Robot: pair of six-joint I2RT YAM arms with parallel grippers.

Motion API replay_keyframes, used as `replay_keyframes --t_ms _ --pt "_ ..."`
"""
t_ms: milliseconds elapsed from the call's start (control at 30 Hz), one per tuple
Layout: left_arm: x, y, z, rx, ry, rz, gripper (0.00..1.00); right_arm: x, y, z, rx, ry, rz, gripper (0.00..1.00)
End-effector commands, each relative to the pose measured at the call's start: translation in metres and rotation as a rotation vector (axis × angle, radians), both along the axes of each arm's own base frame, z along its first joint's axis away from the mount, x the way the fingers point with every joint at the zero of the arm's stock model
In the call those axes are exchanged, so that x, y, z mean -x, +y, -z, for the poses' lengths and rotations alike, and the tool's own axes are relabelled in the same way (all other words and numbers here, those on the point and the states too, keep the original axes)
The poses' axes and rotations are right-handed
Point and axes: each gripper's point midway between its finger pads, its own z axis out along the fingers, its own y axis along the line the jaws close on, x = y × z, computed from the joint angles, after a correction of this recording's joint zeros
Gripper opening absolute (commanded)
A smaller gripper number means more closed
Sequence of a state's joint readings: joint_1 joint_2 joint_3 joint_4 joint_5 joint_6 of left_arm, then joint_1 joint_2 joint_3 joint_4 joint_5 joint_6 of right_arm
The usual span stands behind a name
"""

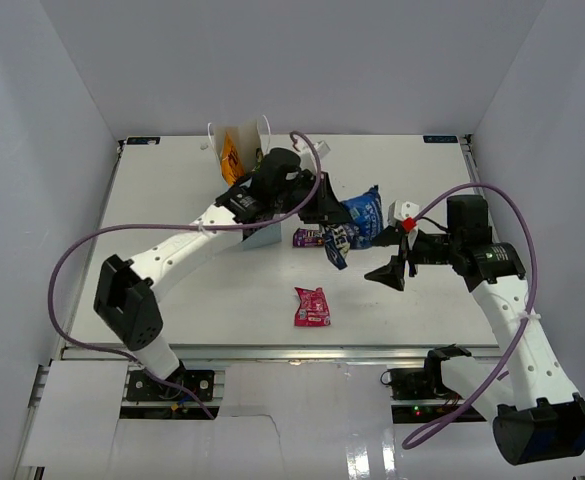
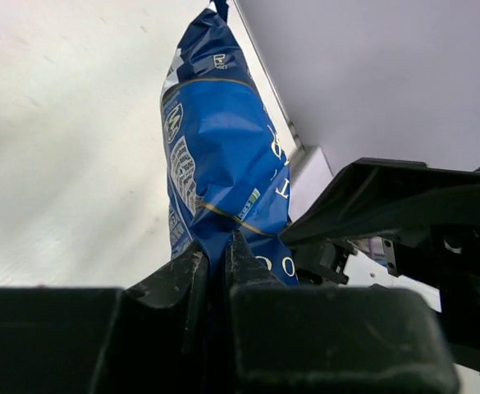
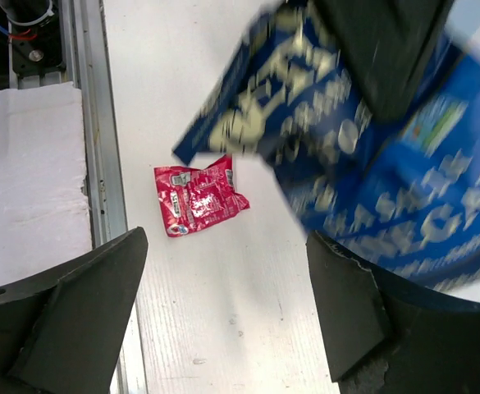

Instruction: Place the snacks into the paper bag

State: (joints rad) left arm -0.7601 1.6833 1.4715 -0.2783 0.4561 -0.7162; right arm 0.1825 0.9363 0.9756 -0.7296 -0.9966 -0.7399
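Claw on the left arm (image 2: 217, 250): jaws clamped together on the lower edge of the dark blue candy bag (image 2: 223, 156), with crinkled foil pinched between the two fingers. In the overhead view this left claw (image 1: 334, 215) sits over the middle of the desk (image 1: 422, 180). The dark blue candy bag (image 1: 362, 215) extends from it towards the right arm and appears clear of the desk surface.

Right claw (image 3: 223, 246): jaws wide apart, gripping nothing. The dark blue candy bag (image 3: 371, 148) is blurred in the right wrist view, just beyond the fingertips on the far side. Overhead, the right claw (image 1: 394, 243) stands just beside the bag's free end.

Paper bag (image 1: 264, 236): upright at the far left of the desk, partly hidden behind the left arm, string handles raised. Orange chip bag (image 1: 230, 157) shows at its mouth.

Loose items on the desk: purple packet (image 1: 307, 237) lies near the paper bag's base, below the left claw. Pink-red packet (image 1: 312, 307) lies flat, nearer the arm bases and well apart from the paper bag; it is also seen from the right wrist (image 3: 197, 197).
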Motion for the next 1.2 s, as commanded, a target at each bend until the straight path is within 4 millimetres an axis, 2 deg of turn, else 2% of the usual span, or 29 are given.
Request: replay_keyframes --t_ms 0,33,100,167,200,267,367,467,500,600,667,767,967,1167 --pt "-0.018 0.052 -0.092 0.008 -0.258 -0.163 0.00 -0.005 -0.001 -0.025 -0.028 -0.076 0.012 0.84" --pt "-0.018 0.065 -0.118 0.022 -0.324 -0.194 0.00 -0.007 -0.003 -0.024 -0.028 -0.077 0.018 0.85" --pt "-0.025 0.087 -0.137 0.000 -0.376 -0.282 0.00 -0.009 -0.004 -0.021 -0.027 -0.070 0.025 0.86" --pt "-0.030 0.114 -0.169 0.017 -0.443 -0.364 0.00 -0.012 -0.005 -0.017 -0.028 -0.052 0.034 0.87" --pt "-0.038 0.131 -0.176 0.006 -0.460 -0.426 0.00 -0.013 -0.006 -0.016 -0.028 -0.047 0.038 0.87" --pt "-0.039 0.154 -0.202 0.012 -0.509 -0.500 0.00 -0.016 -0.008 -0.012 -0.024 -0.037 0.048 0.87" --pt "-0.052 0.195 -0.228 -0.025 -0.585 -0.681 0.00 -0.018 -0.010 -0.003 -0.016 -0.013 0.060 0.87" --pt "-0.066 0.229 -0.242 -0.075 -0.641 -0.853 0.00 -0.021 -0.012 0.008 -0.011 0.011 0.077 0.87" --pt "-0.071 0.240 -0.243 -0.100 -0.650 -0.910 0.00 -0.022 -0.013 0.011 -0.007 0.018 0.084 0.87" --pt "-0.086 0.252 -0.241 -0.161 -0.668 -0.980 0.00 -0.023 -0.015 0.017 0.000 0.029 0.097 0.88" --pt "-0.102 0.257 -0.227 -0.227 -0.647 -1.009 0.00 -0.024 -0.016 0.019 0.004 0.027 0.102 0.88" --pt "-0.117 0.264 -0.219 -0.276 -0.637 -1.031 0.00 -0.026 -0.018 0.020 0.008 0.026 0.115 0.88" --pt "-0.145 0.261 -0.193 -0.338 -0.602 -0.994 0.00 -0.028 -0.023 0.022 0.016 0.026 0.138 0.88" --pt "-0.148 0.256 -0.163 -0.386 -0.560 -0.940 0.00 -0.030 -0.026 0.025 0.018 0.032 0.152 0.88"
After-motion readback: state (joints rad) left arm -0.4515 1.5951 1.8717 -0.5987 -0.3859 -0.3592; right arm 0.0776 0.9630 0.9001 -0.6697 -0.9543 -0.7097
